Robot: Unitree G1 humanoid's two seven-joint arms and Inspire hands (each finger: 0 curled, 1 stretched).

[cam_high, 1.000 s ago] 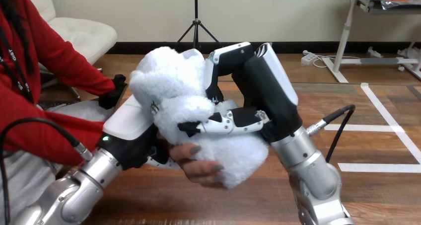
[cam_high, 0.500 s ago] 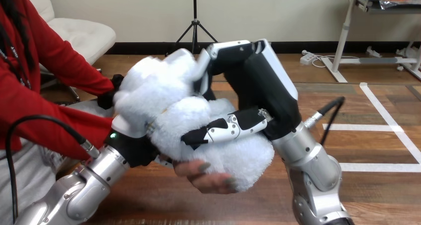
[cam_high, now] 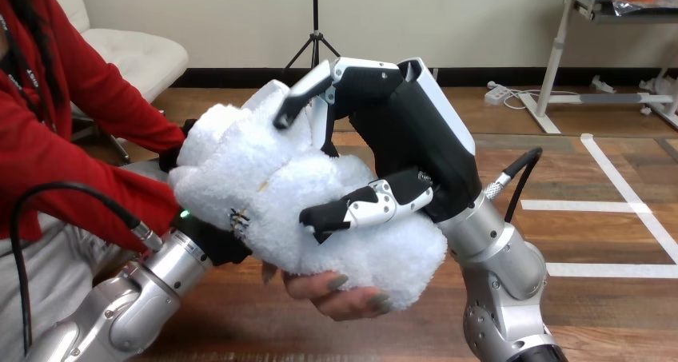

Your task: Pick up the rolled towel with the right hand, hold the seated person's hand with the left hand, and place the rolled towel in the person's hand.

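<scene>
The rolled towel [cam_high: 264, 194], white and fluffy, lies across the person's hand [cam_high: 340, 290], whose fingers curl up round its underside. My right hand [cam_high: 408, 138] sits over the towel from the right. Its upper fingers [cam_high: 304, 98] are straightened and lifted above the towel's top, and its thumb [cam_high: 360, 208] rests on the towel's front. My left hand [cam_high: 209, 240] comes in from the lower left under the towel, beside the person's hand, and is mostly hidden by it.
The person's red-sleeved arm [cam_high: 96, 190] reaches in from the left edge, and a second red sleeve [cam_high: 120, 106] sits behind it. Wooden surface with white tape lines [cam_high: 616, 218] stretches to the right of my right arm.
The towel still rests in the person's hand. My right hand's upper fingers, wrapped over the towel before, have lifted off its top.
</scene>
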